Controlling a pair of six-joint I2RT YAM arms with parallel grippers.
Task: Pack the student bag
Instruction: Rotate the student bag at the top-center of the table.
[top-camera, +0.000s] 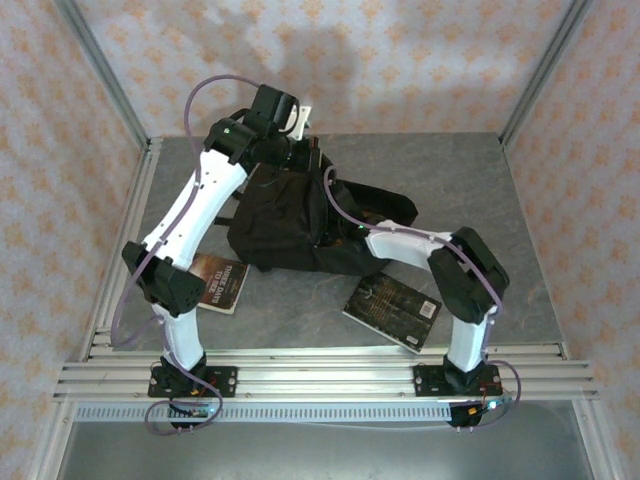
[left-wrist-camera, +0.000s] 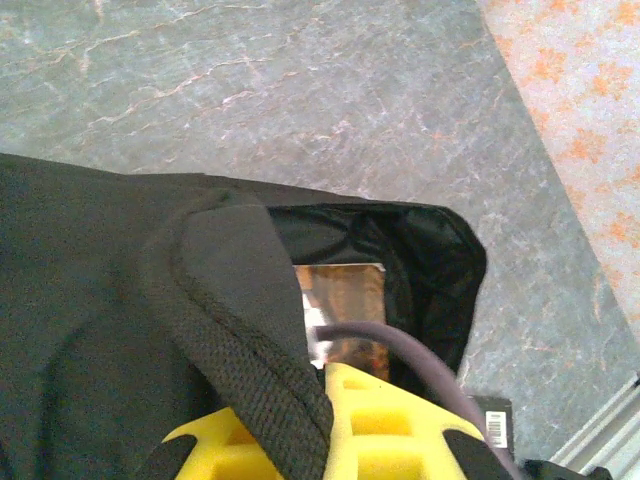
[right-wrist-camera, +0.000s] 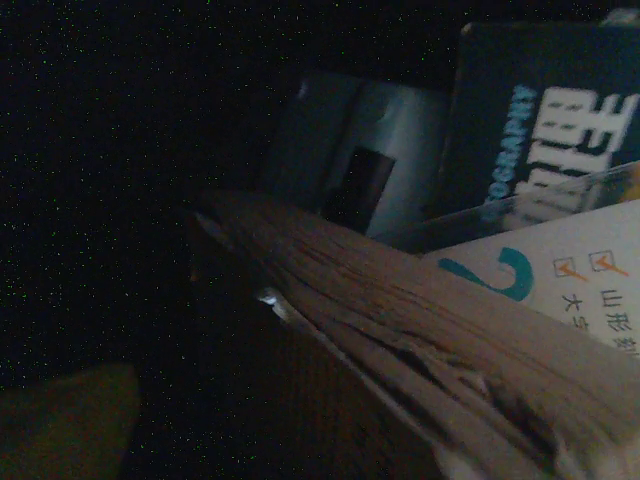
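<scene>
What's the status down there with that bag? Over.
Left gripper pinching rim of large black fabric backpack, holding it open. Right arm reaching inside; grip unclear. Dark-covered book and another lie on grey table, unpacked.

white arm links (top-camera: 190, 215), black joints (top-camera: 165, 285), purple cables (left-wrist-camera: 370, 330)

One large black soft fabric backpack (top-camera: 285, 225); two paperback books outside it — dark red-lettered book (top-camera: 222, 283), black gold-patterned book (top-camera: 392, 311).

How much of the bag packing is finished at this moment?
Done: a geography book and others sit inside the student bag. In hand: the left gripper holds its edge up while the right arm reaches inside. Left: the left book and right book on the table.
</scene>
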